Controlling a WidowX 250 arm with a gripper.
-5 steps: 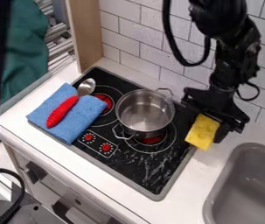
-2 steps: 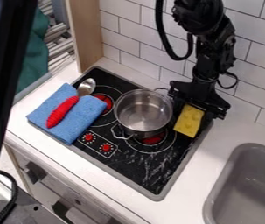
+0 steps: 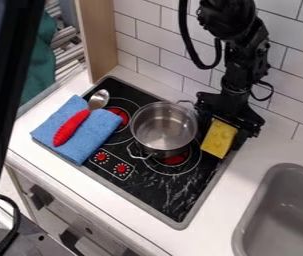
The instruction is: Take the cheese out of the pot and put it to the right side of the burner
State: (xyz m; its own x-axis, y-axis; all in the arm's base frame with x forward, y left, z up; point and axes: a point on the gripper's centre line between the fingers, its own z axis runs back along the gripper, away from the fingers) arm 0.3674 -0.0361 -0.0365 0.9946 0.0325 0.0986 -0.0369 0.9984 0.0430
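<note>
The black arm is coming in from the top edge, right of centre, and its gripper (image 3: 222,134) is hanging over the upper right margin of the black stovetop (image 3: 157,192). The claw is clamping the yellow cheese (image 3: 217,144) by its upper end, and the cheese is slanting down toward the lower left, outside the pot and just to its right; whether its lower end is touching the stovetop, one cannot tell. The steel pot (image 3: 164,127) is standing near the centre of the frame, partly covering a red burner (image 3: 174,159), with its two wire handles pointing to the upper right and lower left. Left of centre, a folded blue towel (image 3: 100,134) is lying on the stovetop, and a red-handled spoon (image 3: 71,128) is resting across it. The grey sink (image 3: 247,220) is occupying the lower right corner.
</note>
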